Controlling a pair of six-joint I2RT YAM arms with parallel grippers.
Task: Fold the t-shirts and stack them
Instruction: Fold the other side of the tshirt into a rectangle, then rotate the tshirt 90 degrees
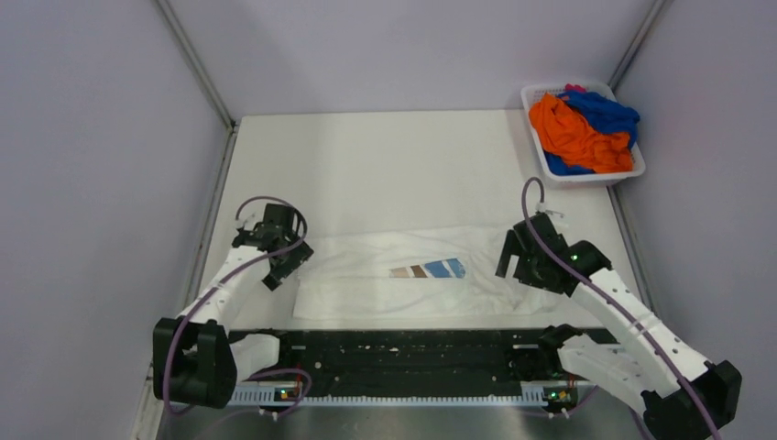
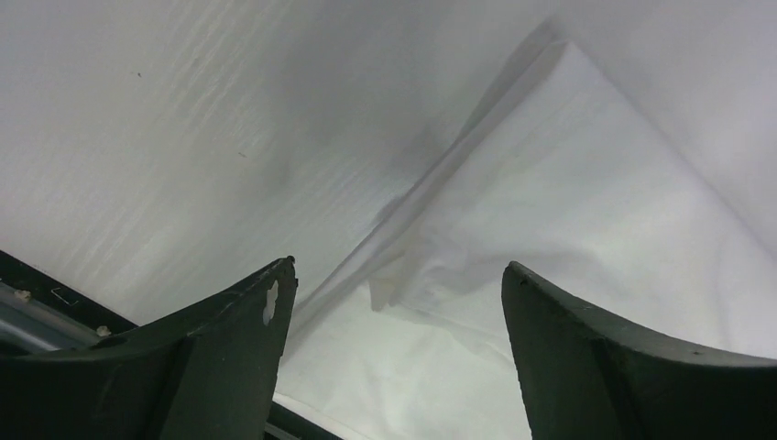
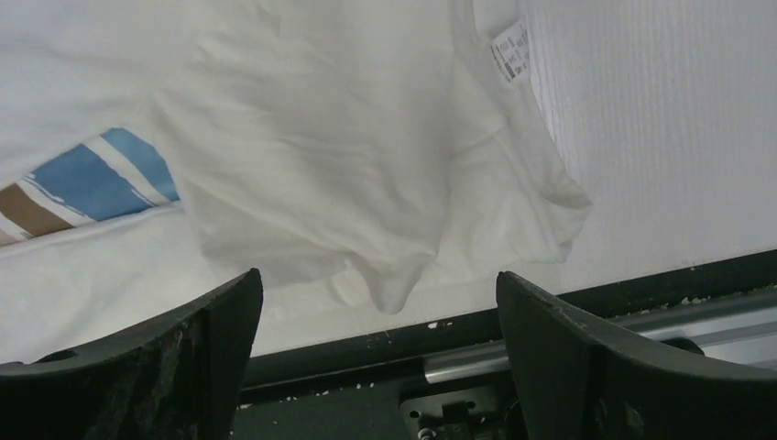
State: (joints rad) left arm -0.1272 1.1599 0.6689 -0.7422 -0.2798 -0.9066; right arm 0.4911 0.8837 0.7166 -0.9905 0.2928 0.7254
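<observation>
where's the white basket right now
In the top view the white basket sits at the far right corner of the table, holding an orange t-shirt and a blue t-shirt, beyond the right claw.

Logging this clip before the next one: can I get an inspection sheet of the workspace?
Surface: white table, lightly textured.
Job's things: white t-shirt lies partly folded near the arms, print up; orange t-shirt, blue t-shirt and a pink-red one bunched in the white basket, far right corner.
Clutter: nothing seen.
Pincers: left pincer open over the shirt's left end; right pincer open over its right end; neither holds cloth.
Cables: purple cable loops along each arm.
Surroundings: grey walls on three sides; black rail at the near edge.
</observation>
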